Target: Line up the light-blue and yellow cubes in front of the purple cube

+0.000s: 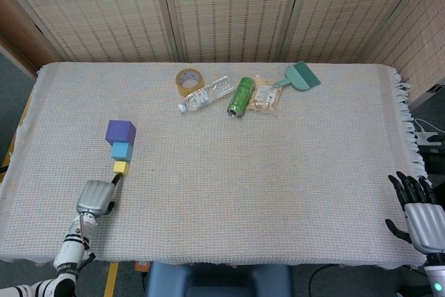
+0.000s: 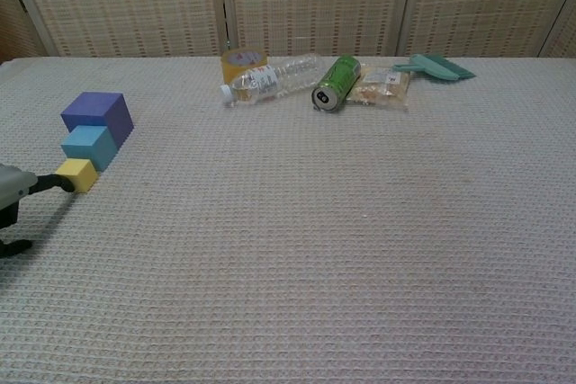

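Note:
The purple cube (image 1: 120, 131) (image 2: 97, 114) stands at the left of the table. Directly in front of it is the smaller light-blue cube (image 1: 121, 150) (image 2: 88, 146), and the small yellow cube (image 1: 121, 167) (image 2: 76, 174) sits against that one's near side. The three form a short row. My left hand (image 1: 94, 197) (image 2: 9, 193) lies low on the cloth just before the row. One dark finger (image 1: 115, 181) (image 2: 56, 183) is stretched out and touches the yellow cube's near face; it holds nothing. My right hand (image 1: 419, 212) rests at the table's near right edge, fingers spread and empty.
Along the far middle lie a tape roll (image 1: 188, 79), a clear bottle (image 1: 206, 93), a green can (image 1: 241, 96), a snack packet (image 1: 265, 94) and a teal brush (image 1: 300, 76). The woven cloth (image 1: 278, 172) covers the whole table.

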### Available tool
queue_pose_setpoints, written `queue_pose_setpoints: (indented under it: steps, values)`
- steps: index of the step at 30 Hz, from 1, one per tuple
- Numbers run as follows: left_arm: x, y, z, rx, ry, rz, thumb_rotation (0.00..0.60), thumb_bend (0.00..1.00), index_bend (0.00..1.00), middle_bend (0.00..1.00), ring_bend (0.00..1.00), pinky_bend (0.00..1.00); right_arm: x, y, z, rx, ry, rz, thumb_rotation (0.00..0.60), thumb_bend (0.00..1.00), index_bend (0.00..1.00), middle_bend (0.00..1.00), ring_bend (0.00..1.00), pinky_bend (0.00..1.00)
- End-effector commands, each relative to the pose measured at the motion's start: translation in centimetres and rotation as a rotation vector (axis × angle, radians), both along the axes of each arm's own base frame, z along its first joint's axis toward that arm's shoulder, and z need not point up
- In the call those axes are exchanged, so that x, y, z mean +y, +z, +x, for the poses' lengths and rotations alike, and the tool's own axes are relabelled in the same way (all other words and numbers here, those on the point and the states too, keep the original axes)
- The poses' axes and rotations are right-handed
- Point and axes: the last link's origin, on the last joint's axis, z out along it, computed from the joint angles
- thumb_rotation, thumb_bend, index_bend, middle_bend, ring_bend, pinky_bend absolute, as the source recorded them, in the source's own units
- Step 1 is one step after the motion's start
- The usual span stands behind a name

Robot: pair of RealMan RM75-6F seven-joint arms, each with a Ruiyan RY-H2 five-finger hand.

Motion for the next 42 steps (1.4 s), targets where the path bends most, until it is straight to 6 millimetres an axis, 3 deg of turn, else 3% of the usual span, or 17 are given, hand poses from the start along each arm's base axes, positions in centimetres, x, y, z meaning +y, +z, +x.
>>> queue_pose_setpoints:
  steps: [1, 19, 31, 38, 42]
  values:
    - [0.3, 0.0, 0.1, -0.004, -0.001, 0.001, 0.6, 0.36, 0.14, 1.0, 1.0, 1.0, -0.1, 0.0, 0.0, 0.0, -0.002, -0.002, 0.6, 0.0, 0.0, 0.0, 0.0, 0.0]
    - [1.1, 0.0, 0.0, -0.005, -0.004, 0.018, 0.6, 0.36, 0.14, 1.0, 1.0, 1.0, -0.1, 0.1, -0.1, 0.001, -0.005, -0.005, 0.6, 0.0, 0.0, 0.0, 0.0, 0.0]
    - [0.7, 0.0, 0.3, -0.011, -0.013, 0.017, 0.6, 0.36, 0.15, 1.0, 1.0, 1.0, 0.1, 0.2, 0.0, -0.003, 0.001, -0.011, 0.6, 0.0, 0.0, 0.0, 0.0, 0.0]
    - [-0.6, 0.6, 0.9, -0.029, -0.032, 0.033, 0.6, 0.36, 0.15, 1.0, 1.0, 1.0, 0.2, 0.2, 0.1, -0.002, 0.004, -0.007, 0.6, 0.0, 0.0, 0.0, 0.0, 0.0]
    - [-2.9, 2.3, 1.4, -0.075, -0.058, 0.074, 0.6, 0.37, 0.14, 1.0, 1.0, 1.0, 0.2, 0.2, 0.1, -0.002, 0.006, -0.003, 0.6, 0.0, 0.0, 0.0, 0.0, 0.0]
